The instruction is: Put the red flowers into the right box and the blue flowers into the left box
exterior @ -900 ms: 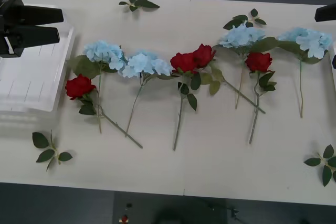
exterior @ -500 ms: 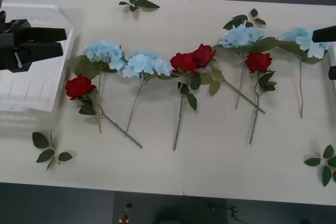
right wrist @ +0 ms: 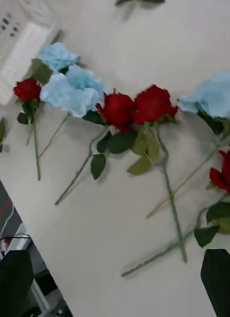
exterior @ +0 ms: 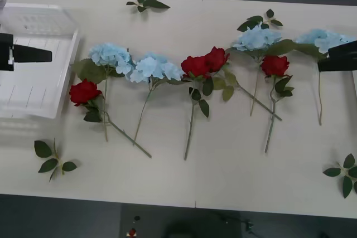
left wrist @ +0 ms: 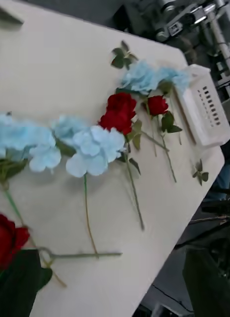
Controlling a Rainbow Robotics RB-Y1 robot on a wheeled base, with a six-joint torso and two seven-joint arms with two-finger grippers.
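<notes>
nothing sorted yet. all eight flowers lie in a loose row across the table [exterior: 223, 154], blooms toward the far side and stems running back toward the robot. the left gripper [exterior: 30, 55] hovers over the left box [exterior: 39, 90], fingers apart in its wrist view, holding nothing. the nearest red flowers bloom [exterior: 85, 91] sits just beside that box, with a blue flowers head [exterior: 111, 55] right behind it. the right gripper [exterior: 337, 58] hangs at the far right over the end blue head [exterior: 323, 38], also spread and empty, i think. so each arm has a blue head close, but only the left one is on the right side for it.
</notes>
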